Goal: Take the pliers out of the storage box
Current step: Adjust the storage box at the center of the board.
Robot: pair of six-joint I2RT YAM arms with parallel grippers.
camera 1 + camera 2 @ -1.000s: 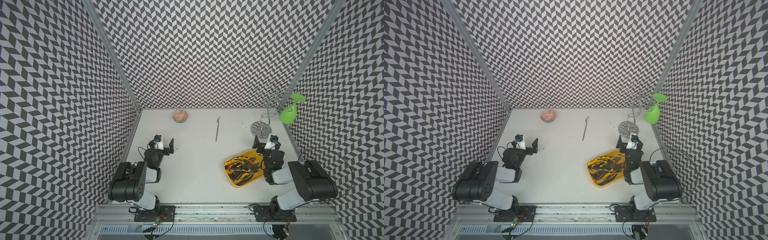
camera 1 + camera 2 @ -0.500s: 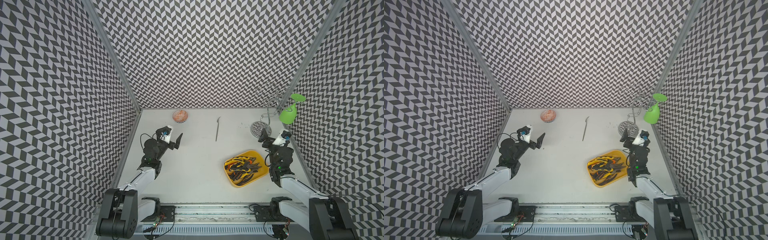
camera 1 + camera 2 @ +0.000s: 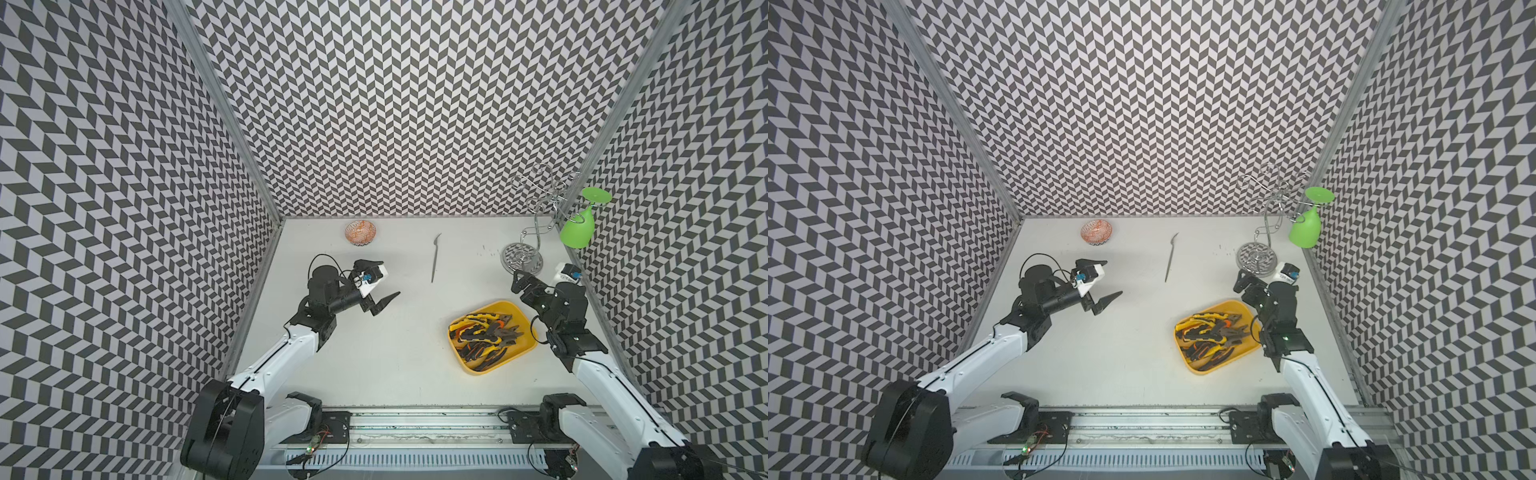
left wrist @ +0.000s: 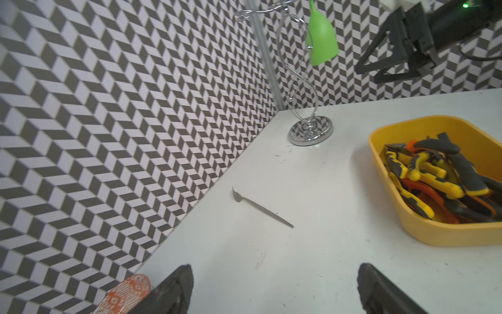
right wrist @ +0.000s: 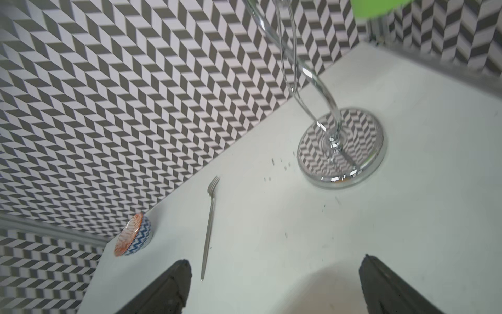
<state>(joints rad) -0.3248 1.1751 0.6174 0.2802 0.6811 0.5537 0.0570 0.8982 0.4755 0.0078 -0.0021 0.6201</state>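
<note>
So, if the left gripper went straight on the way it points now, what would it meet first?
Probably the fork on the table, which lies about in line ahead of the open left gripper. The gripper seems raised, so it might pass over it; depth is unclear.

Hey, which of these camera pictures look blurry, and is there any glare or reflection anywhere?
Right wrist view: slightly soft all over, the green glass a smear at the edge, and the chrome stand base mirrors the chevron wall. Left wrist view: crisp on the fork and storage box, only the near bowl soft. Both top views: sharp, evenly lit, faint shadows.
</note>
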